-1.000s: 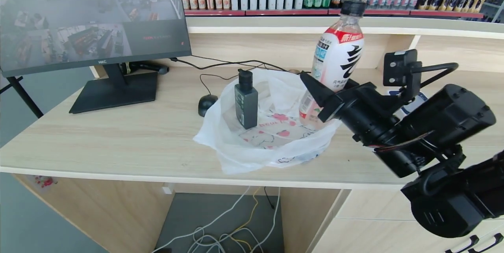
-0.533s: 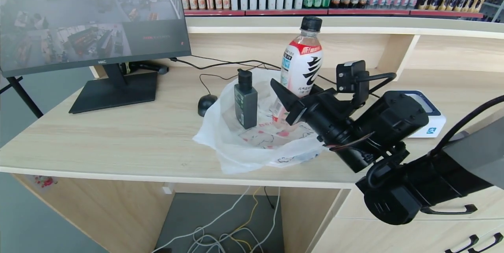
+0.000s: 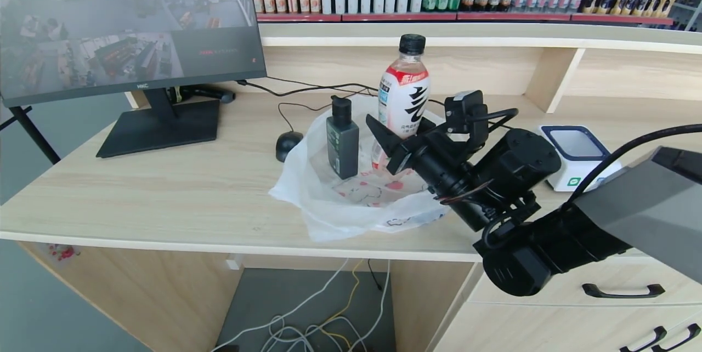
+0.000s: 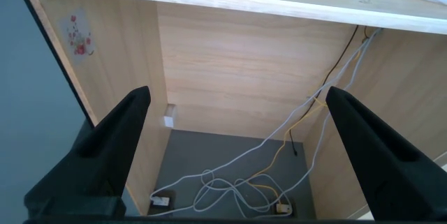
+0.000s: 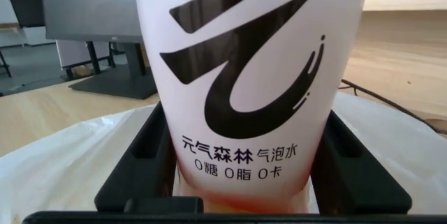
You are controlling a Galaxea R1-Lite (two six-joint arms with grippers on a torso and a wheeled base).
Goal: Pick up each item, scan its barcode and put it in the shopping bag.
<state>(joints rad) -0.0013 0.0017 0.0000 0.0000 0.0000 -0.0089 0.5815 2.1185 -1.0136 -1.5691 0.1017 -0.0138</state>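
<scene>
Over the last second the right gripper (image 3: pixel 398 142) has carried the drink bottle (image 3: pixel 403 94) leftwards and downwards: it was higher up over the right part of the bag's mouth, clear of the scanner (image 3: pixel 576 157) further right, and it now sits upright over the open mouth of the shopping bag (image 3: pixel 351 204), its lower end already below the bag's rim and just beside the dark bottle (image 3: pixel 343 143) that stands inside. With the arm out of the way the scanner shows in full, well apart from the bottle. The jaws are clenched on the lower half of the bottle, one finger on each side of it, as the right wrist view shows close up with the white plastic of the bag spread underneath. Whether the base has reached the floor of the bag cannot be told from these views. Judging by the path away from the scanner, the scanning of this item looks finished and the step in hand is the drop-off; what is left is a short lowering, a release, and a clean lift out without snagging the thin plastic or knocking the dark bottle over. The left gripper (image 4: pixel 237 154) hangs below the counter edge with its fingers spread wide and nothing between them, facing the cables on the floor
</scene>
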